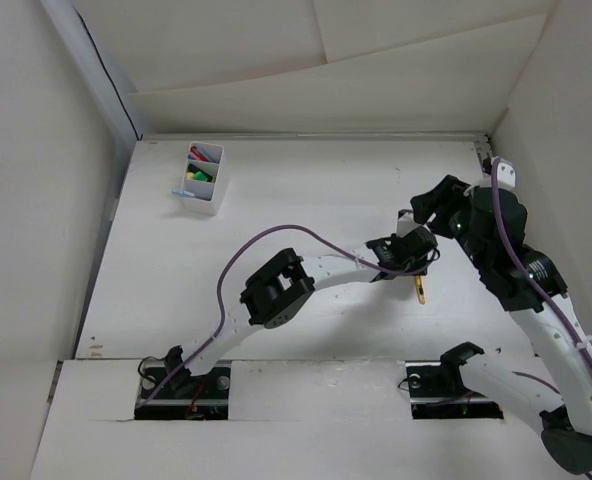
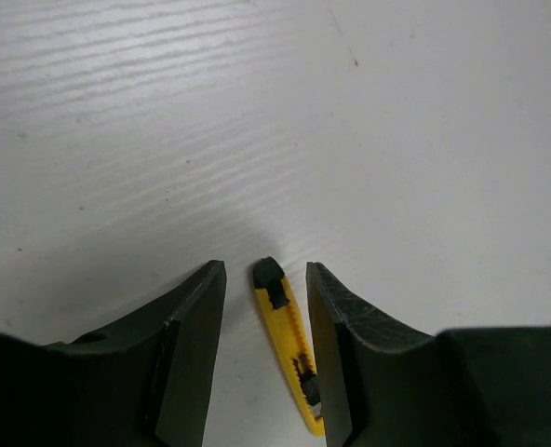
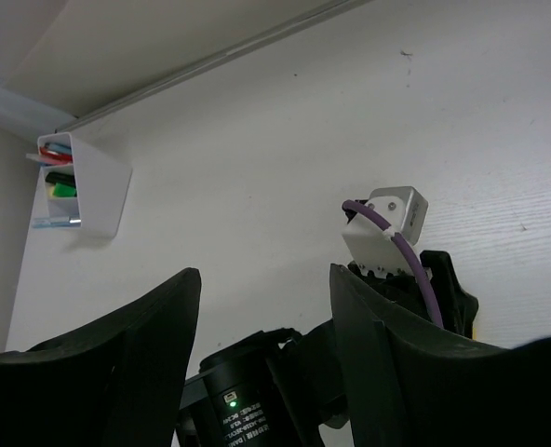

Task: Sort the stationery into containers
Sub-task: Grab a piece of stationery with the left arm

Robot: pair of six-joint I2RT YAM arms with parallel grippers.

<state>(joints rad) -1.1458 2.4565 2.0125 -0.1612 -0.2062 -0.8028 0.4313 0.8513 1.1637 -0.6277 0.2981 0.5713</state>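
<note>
Found the yellow cutter (image 2: 285,345) lying flat on the counter (image 2: 164,121), black slider end pointing to 12 o'clock in the left wrist view. Recorded the left jaws as spread, with one finger (image 2: 187,354) at 9 o'clock of the cutter and the other at 3 o'clock. Saw a strip of bare counter between the 9 o'clock finger and the cutter. Could not tell whether the 3 o'clock finger touched the cutter's near end.

In the top view, placed the cutter toward 4 o'clock from the counter's centre, poking out at 6 o'clock from under the left jaws.

Recorded the right jaws as spread, with nothing between them. Placed them off the counter, just at 1 o'clock of the left jaws. Through the right wrist view, saw only the left arm's wrist and its purple cable (image 3: 401,244) between the fingers.

Located the white box (image 1: 214,196) in the 10 o'clock corner of the counter, well apart from both jaws. Inside it, noted a red piece (image 1: 206,154) at the 12 o'clock end, a green piece (image 1: 202,174) near the middle and a light-blue pen (image 1: 184,192) at the 6 o'clock end. Could not make out the partitions clearly.
</note>
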